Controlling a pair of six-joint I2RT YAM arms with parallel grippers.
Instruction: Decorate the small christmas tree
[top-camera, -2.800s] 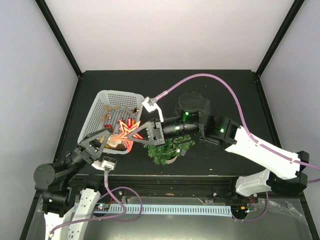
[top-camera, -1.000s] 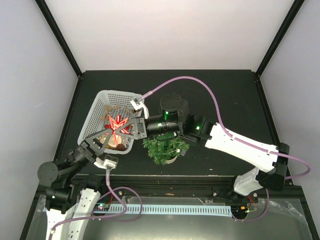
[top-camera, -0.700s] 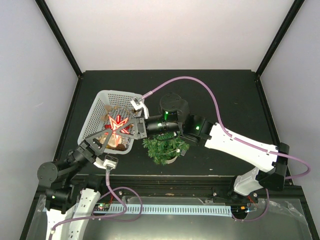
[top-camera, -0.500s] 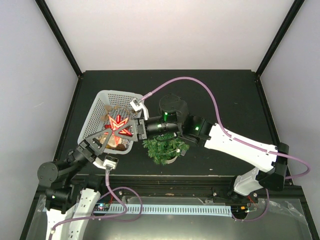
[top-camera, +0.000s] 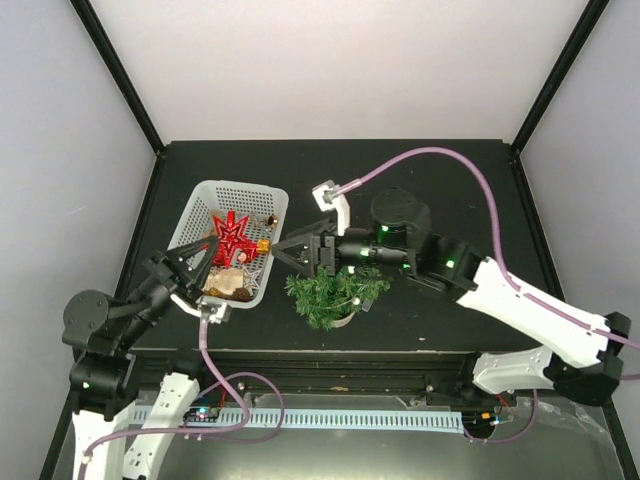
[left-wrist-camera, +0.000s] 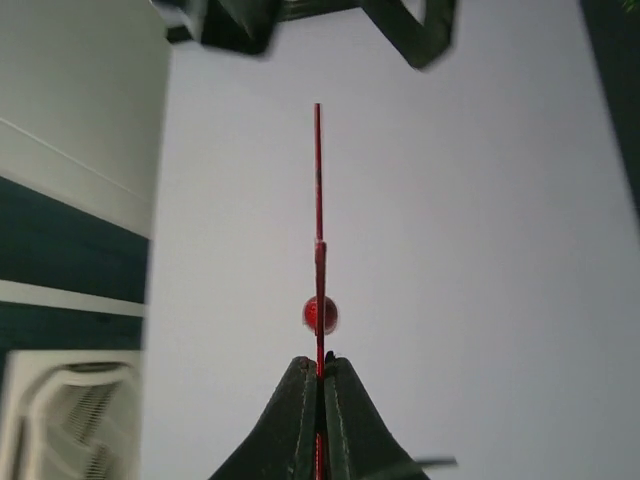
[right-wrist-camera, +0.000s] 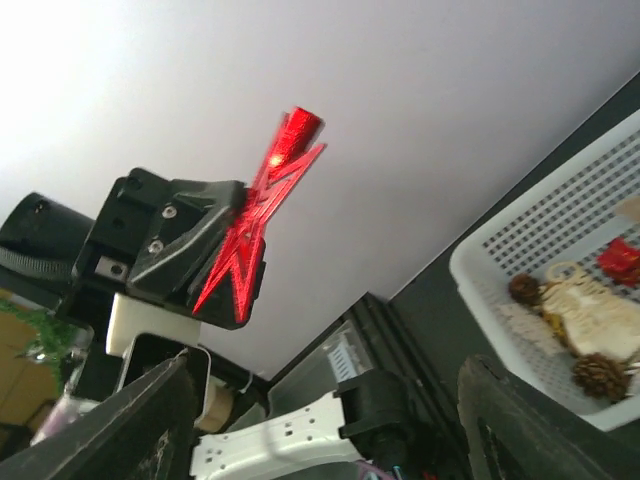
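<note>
A matte black counter (top-camera: 250, 160) is seen enclosed by plain pale walls (top-camera: 330, 60), with black frame posts (top-camera: 118, 75) set at the corners.

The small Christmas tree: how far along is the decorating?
Early, it seems. Done: the flat red glittery star is out of the white perforated plastic basket. In hand: the left gripper is shut on it above the basket; the right gripper is open and empty near the small green Christmas tree. Left: the star must go on the tree, and pine cones and other ornaments lie in the basket.
</note>
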